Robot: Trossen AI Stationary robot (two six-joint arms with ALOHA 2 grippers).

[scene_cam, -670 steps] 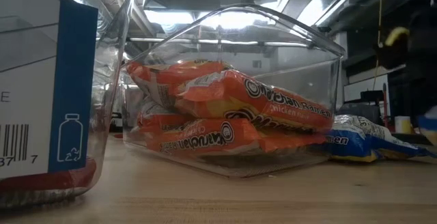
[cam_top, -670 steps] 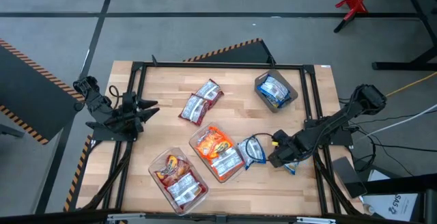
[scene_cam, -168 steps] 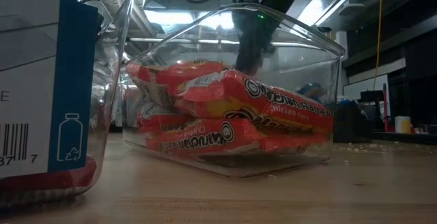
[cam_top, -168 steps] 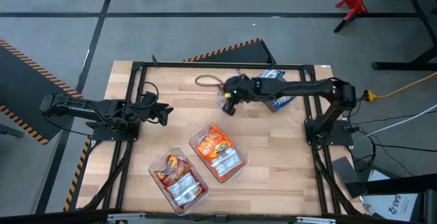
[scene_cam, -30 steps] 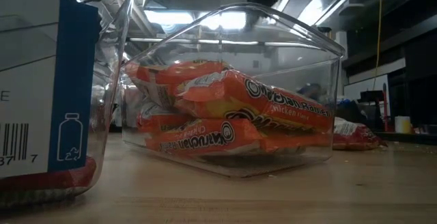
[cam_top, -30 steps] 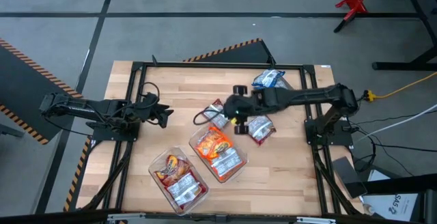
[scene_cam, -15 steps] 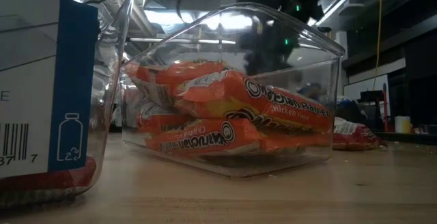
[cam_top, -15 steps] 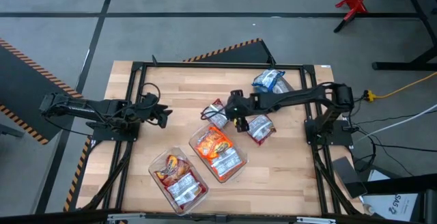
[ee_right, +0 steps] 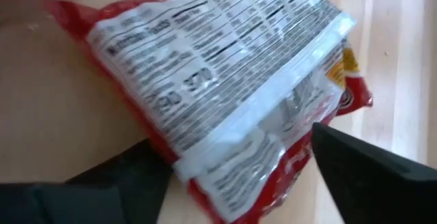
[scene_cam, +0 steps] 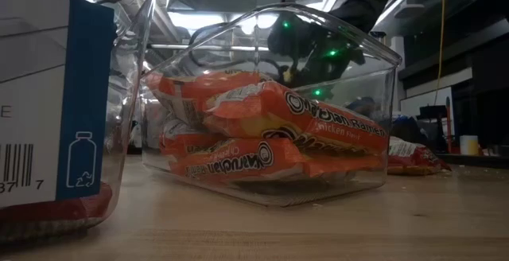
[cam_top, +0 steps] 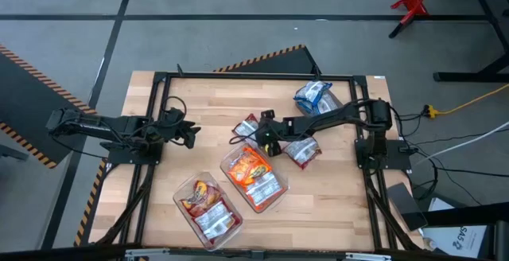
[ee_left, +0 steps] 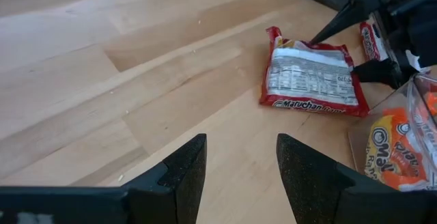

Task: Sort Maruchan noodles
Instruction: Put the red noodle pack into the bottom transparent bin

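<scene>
A red Maruchan packet lies flat, label side up, near the table's middle. My right gripper is low over its right end, open, with the fingers on either side of the packet's end. A second red packet lies flat just to the right, under my right arm. Blue packets sit in a dark tub at the far right. My left gripper waits open at the table's left, pointing at the first red packet. My right gripper has its open fingers on either side of the red packet's crimped end, coming from the table's right and slanting down. Whether they touch the packet I cannot tell. The packet lies flat on the table.
A clear tub of orange packets stands just nearer than my right gripper and fills the low view. A clear tub of red packets stands near the front edge. Black frame rails run round the table.
My right gripper has come down and gone a long way left and toward the table's far side, over the first red packet's end. Both red packets have moved from where they lay.
</scene>
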